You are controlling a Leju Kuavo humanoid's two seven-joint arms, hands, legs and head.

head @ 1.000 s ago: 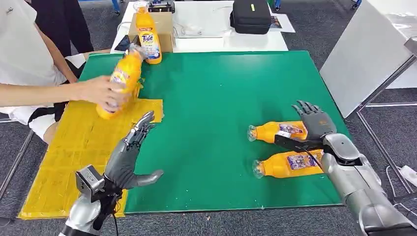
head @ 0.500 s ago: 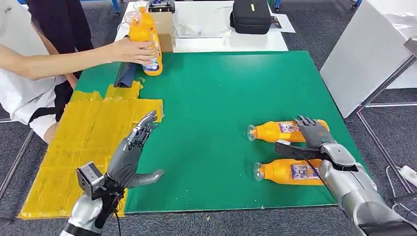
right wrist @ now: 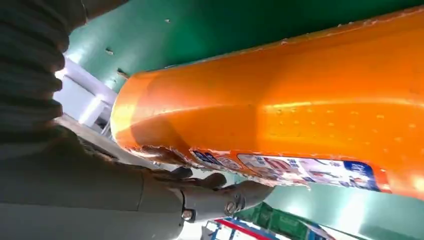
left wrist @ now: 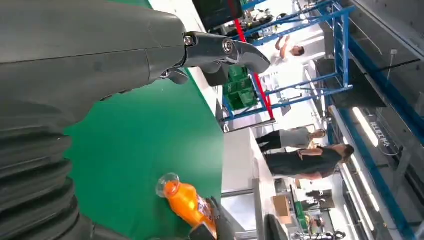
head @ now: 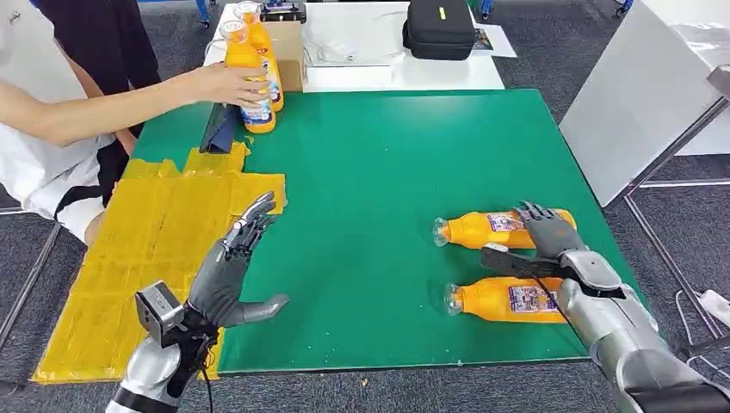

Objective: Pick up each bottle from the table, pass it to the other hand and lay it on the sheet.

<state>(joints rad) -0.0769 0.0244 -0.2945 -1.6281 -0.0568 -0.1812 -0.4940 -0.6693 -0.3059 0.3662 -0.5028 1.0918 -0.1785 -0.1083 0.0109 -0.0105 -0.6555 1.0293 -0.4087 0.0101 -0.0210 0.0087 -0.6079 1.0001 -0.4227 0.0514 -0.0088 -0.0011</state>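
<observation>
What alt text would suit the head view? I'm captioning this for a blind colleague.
The right robot hand reaches over the farther of two orange bottles lying on a green table. The left robot hand hovers open beside a yellow sheet, while a person's hand stands another bottle upright.

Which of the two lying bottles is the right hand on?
The farther bottle: the right hand lies over its base end. The nearer bottle lies apart, its base end under the forearm.

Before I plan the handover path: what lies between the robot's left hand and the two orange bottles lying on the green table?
In the head view, only bare green table lies between the left hand and the two lying orange bottles.
</observation>
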